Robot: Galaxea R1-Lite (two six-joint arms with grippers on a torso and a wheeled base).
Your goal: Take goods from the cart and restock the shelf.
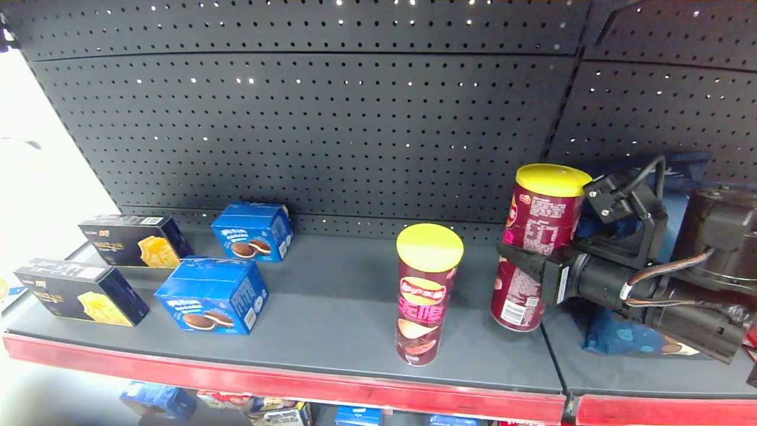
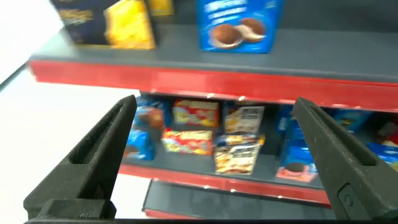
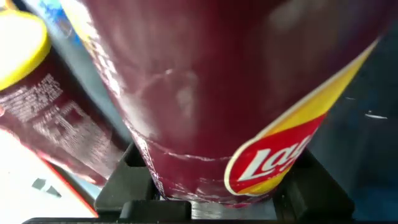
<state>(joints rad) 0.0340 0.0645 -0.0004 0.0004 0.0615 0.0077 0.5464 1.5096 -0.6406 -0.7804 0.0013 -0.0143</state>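
Clamping one chip can (image 1: 541, 219), right claw (image 1: 525, 260); other can (image 1: 427, 296) standing; left claw (image 2: 214, 155) agape, empty; four boxes (image 1: 213, 296)

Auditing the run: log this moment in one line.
right tool: shut on tilted chip can | left tool: open | second chip can: upright

Shelf (image 1: 331, 296) mid open btwn blue box (image 1: 213, 296) & standing can (image 1: 427, 293), which crowds held can (image 1: 538, 225) on its left

4 boxes (image 1: 210, 296) left on shelf (image 1: 343, 284); front can (image 1: 427, 296) centre; rear can (image 1: 535, 236) right of it, farther back.
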